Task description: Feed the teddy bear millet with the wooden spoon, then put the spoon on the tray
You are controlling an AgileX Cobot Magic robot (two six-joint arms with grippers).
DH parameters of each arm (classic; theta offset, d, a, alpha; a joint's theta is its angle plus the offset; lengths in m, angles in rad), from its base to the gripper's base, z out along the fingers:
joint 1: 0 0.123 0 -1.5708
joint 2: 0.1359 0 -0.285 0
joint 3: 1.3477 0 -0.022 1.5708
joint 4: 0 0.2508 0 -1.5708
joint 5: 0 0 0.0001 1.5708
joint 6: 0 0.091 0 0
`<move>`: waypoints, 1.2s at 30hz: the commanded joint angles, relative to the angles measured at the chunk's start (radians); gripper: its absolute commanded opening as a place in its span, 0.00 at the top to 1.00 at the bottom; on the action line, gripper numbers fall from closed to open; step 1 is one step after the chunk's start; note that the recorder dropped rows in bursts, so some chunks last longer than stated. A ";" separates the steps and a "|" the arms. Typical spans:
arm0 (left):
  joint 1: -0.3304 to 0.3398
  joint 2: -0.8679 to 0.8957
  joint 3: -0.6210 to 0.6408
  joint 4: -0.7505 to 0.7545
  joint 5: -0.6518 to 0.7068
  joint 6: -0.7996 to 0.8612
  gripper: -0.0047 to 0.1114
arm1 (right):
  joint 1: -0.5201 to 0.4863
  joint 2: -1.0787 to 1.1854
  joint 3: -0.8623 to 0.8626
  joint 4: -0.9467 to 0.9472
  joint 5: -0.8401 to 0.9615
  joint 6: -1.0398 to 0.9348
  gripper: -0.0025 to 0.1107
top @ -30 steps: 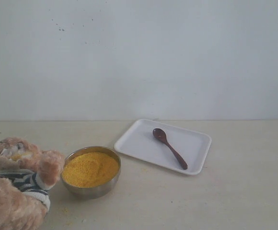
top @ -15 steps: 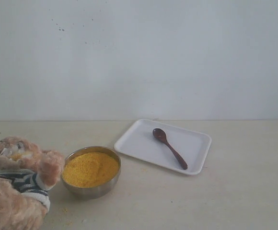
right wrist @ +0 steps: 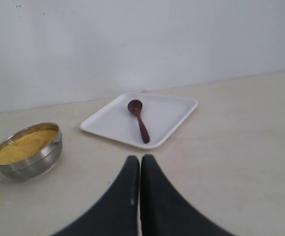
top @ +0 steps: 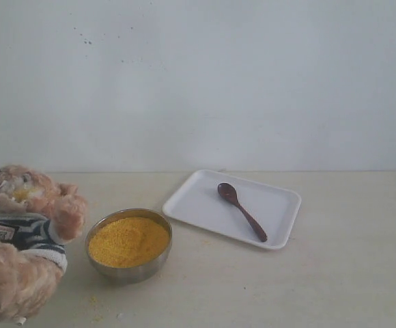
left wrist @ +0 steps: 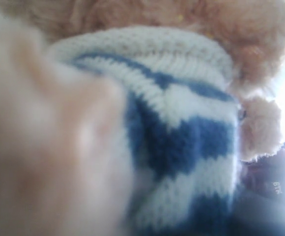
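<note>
The right gripper [right wrist: 140,158] hovers over the table [top: 348,273], fingers pressed together, holding nothing. The left gripper holds the teddy bear, and its wrist view is filled by blurred striped knit. The wooden spoon [top: 242,212] lies on the tray [top: 280,199], handle toward 5 o'clock. At the tray's 8 o'clock sits the metal bowl [top: 131,273] of millet [top: 128,240], with the teddy bear [top: 20,239] at its 9 o'clock.

A pale cream desk [top: 348,287] fills the lower part of the exterior view and meets a plain white wall [top: 252,82] behind it. A few tiny dark specks [top: 87,42] mark the wall's upper left. A shiny metal bowl [top: 133,273] stands on the desk.
</note>
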 commanded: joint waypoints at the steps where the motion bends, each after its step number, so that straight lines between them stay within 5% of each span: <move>1: -0.010 -0.010 -0.023 -0.016 -0.004 0.076 0.92 | 0.000 -0.018 0.000 -0.208 -0.024 -0.004 0.98; 8: -0.010 -0.010 -0.044 -0.016 -0.033 0.172 0.92 | 0.000 -0.018 0.000 -0.259 0.163 -0.004 0.98; 16: -0.073 0.132 -0.051 -0.016 -0.019 0.296 0.92 | 0.000 -0.018 0.000 -0.257 0.162 -0.004 0.98; 33: -0.073 0.315 -0.183 -0.016 0.021 0.323 0.92 | 0.000 -0.018 0.000 -0.257 0.162 -0.004 0.98; 36: -0.073 0.315 -0.183 -0.016 0.021 0.323 0.82 | 0.000 -0.018 0.000 -0.257 0.162 -0.004 0.98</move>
